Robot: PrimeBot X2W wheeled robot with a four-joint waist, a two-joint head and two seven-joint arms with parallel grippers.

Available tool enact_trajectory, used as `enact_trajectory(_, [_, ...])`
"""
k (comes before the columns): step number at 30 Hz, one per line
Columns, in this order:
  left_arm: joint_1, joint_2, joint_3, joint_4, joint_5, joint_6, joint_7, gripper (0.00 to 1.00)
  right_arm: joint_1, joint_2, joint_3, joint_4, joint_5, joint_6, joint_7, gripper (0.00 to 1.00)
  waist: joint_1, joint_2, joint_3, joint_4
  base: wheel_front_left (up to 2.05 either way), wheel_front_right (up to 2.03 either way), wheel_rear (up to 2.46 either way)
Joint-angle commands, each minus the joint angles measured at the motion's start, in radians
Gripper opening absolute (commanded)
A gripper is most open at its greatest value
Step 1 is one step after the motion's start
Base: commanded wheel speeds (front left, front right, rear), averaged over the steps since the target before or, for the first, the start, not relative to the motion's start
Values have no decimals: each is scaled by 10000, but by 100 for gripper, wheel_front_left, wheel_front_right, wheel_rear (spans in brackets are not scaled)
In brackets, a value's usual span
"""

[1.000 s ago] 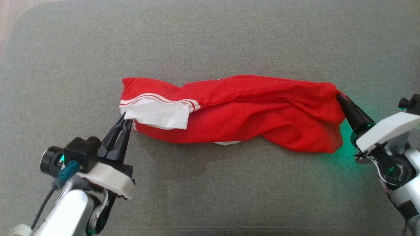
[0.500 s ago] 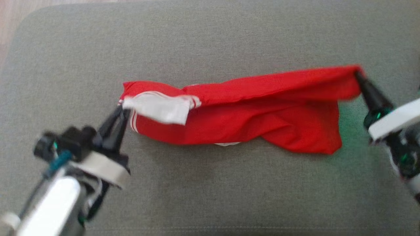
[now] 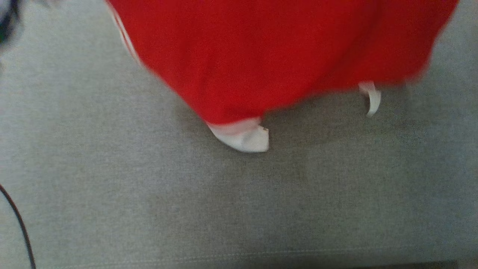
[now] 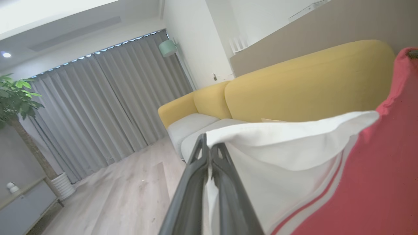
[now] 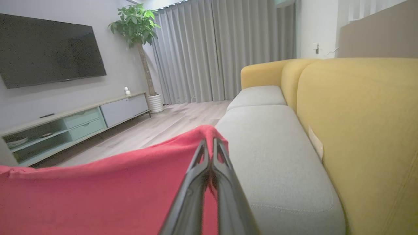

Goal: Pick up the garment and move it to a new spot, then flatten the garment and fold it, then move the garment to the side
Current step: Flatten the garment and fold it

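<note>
Head view: the garment [image 3: 261,56] hangs blurred across the top of the frame, above the grey seat cushion [image 3: 112,194], and I judge it is strung between my two sets of fingers. My worry is the sagging middle. The white sleeve [image 3: 244,138] dangles lowest and looks close to the cushion, so it may drag or tuck under when I lower the cloth at the new spot. The cloth is red and bunched, with white stripes down one edge and a white strip [image 3: 369,99] curling loose near the other.

Left wrist view: the left gripper [image 4: 209,148] is clenched on white fabric, pinched right at the fingertips. From there the cloth spreads off to the right of the fingers: first a white panel, then a striped seam, then red. The bite takes only a thin edge near the tips, so a hard swing may tug it free.

Right wrist view: the right gripper [image 5: 209,143] is pressed tight on a red corner that peaks just over the tips, and the sheet falls away to the left of the fingers. Little cloth shows past the tips, so if it slips that whole end drops. The grey seat lies beyond the fingers and a yellow backrest [image 5: 365,130] stands to their right
</note>
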Motion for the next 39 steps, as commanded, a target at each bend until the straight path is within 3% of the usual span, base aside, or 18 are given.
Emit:
enact_trajectory(1, [-900, 461, 377, 75, 156, -18, -63, 0, -377, 145, -21, 1, -213, -9, -11, 0, -1, 0, 451, -193, 0, 0, 0])
enact_trajectory(5, [-3180, 270, 45, 1865, 741, -43, -885, 0, -2033, 803, 12, 1183, -977, -9, -506, 0, -1, 0, 829, -361, 0, 0, 0])
enact_trajectory(9, [-5006, -67, -102, 3214, 1409, 37, -1843, 0, -3217, 942, 118, 1919, -1733, -9, -1503, 0, -1, 0, 1016, -423, 0, 0, 0])
enact_trajectory(15, [-5720, -656, 29, 3384, 1679, 188, -2146, 0, -3776, 896, 765, 2294, -2551, -9, -2346, 0, -1, 0, 1314, -151, 0, 0, 0])
enact_trajectory(17, [-5145, -717, 161, 3111, 1603, 174, -2149, 0, -3527, 882, 1030, 2339, -2561, -9, -2438, 0, -1, 0, 1407, -24, 0, 0, 0])
enact_trajectory(25, [-72, -876, 891, 1419, 1286, 248, -2153, 0, -1116, 767, 1778, 2475, -1824, -9, -2621, 0, -1, 0, 1024, 414, 0, 0, 0])
enact_trajectory(34, [5559, -1210, 1939, -398, 1074, 442, -2154, 0, 2727, 409, 331, 1469, -1591, -9, -2630, 0, -1, 0, -554, 488, 0, 0, 0])
enact_trajectory(39, [7580, -1371, 2416, -1019, 980, 639, -2154, 0, 4508, 477, -468, 919, -1815, -9, -2630, 0, -1, 0, -1153, 436, 0, 0, 0])
